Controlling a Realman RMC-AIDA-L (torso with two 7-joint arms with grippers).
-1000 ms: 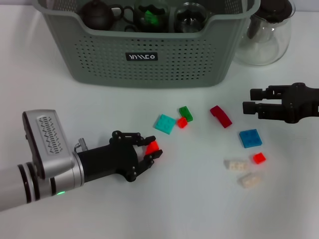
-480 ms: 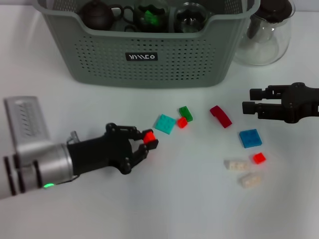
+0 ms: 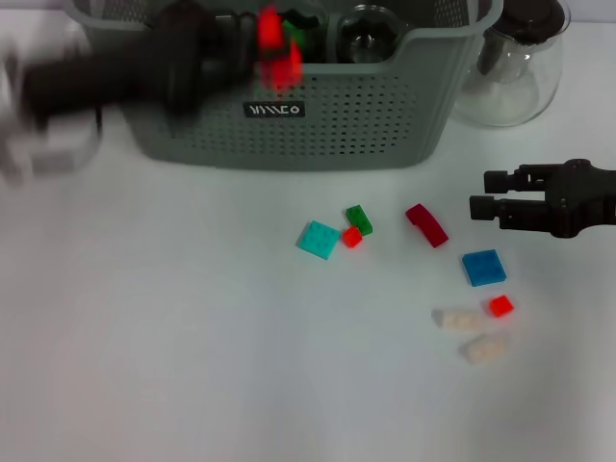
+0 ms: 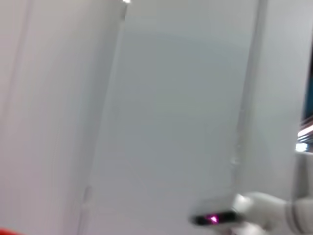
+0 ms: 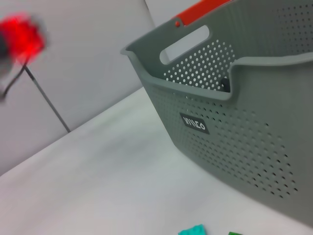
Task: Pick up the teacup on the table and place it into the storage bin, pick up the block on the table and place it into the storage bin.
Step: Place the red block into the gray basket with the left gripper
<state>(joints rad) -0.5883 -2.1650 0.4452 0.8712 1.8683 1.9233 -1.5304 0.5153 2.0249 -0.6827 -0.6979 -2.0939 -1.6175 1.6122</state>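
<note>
Block [image 3: 272, 43]: red, gripped in your left claw [image 3: 252, 48] at the bin [image 3: 404, 115] rim.
Risk: fast swing, release early and it drops outside.
Right claw [image 3: 478, 192]: parked, slightly parted, empty.

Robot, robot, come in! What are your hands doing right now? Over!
Left gripper at storage bin front rim, carrying red block. Right gripper parked beside loose blocks. Nothing blocking.

The right gripper [image 3: 478, 193] is matte black — blocky stacked fingers with small round joints, on a bulkier black wrist. The left gripper [image 3: 245, 53] shows only as a dark smear, its arm a pale grey blur — no markings readable.
</note>
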